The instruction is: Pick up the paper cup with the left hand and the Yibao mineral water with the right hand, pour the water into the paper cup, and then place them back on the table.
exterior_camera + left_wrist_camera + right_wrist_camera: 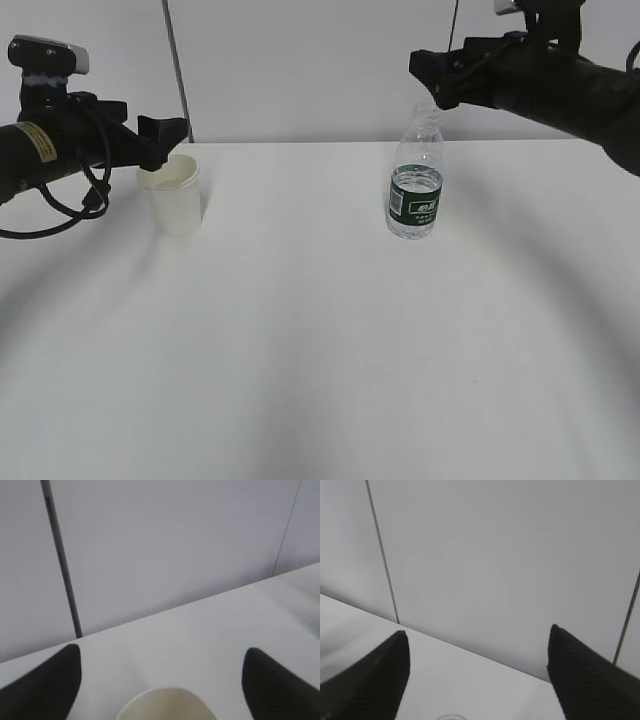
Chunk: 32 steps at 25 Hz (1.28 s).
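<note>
Jaws apart on both sides: your left hand [165, 135], the black arm with the yellow sticker, hovers at the rim of the paper cup [175, 193], its two dark fingers [47, 687] spread wide to either side of the cup's mouth in the left wrist view, with nothing gripped between them. You can see the cream-white cup standing upright on the white worktop [320, 330], toward the left and near the far edge, its rolled rim just entering the bottom of the left wrist view. Across the worktop, your right hand [435, 80] hangs above the open neck of the Yibao mineral water [416, 185], reaching in from the upper right. Its fingers [585, 675] also stand well apart in the right wrist view, and only a faint arc of the bottle's mouth shows at the bottom edge between them, so the hand sits over the bottle rather than around it. You see the bottle upright, uncapped, with its dark green label facing the exterior camera and some water visible in its lower part. Cup and bottle stand well apart, both resting on the worktop. Behind them rises a pale grey wall [300, 70] crossed by a thin dark vertical seam [178, 70], which both wrist cameras also catch.
</note>
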Tool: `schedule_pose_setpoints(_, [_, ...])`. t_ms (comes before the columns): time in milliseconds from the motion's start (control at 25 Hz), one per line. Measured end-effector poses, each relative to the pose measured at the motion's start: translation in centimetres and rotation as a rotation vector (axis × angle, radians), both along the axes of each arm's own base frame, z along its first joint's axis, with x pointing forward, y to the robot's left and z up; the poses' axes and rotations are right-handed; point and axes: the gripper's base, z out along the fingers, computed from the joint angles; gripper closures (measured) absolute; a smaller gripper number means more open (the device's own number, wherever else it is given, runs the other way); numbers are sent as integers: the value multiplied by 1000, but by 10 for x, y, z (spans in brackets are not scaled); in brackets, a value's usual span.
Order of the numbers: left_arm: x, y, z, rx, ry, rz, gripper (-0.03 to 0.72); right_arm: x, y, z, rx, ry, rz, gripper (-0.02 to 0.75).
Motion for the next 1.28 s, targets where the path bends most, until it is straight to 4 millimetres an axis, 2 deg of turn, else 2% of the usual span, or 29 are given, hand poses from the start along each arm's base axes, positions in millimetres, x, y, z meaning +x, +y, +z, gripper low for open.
schedule_pose_setpoints(280, [-4,5,25,-6,-13,58,97,2,-6,32,-38,2,-65,117])
schedule_pose_setpoints(440, [-7,9,35,11,13,104,97,4,-10,42,-37,32,-112,137])
schedule_pose_setpoints(680, [-10,17,40,13,77,189,100,3,-16,52,-69,80,-182,144])
schedule_pose_setpoints(1000, [-12,26,53,25,159,293,101,-3,-31,80,-130,163,-331,146])
schedule_pose_setpoints(1280, [-28,34,83,24,186,370,101,-6,-43,83,-174,286,-457,147])
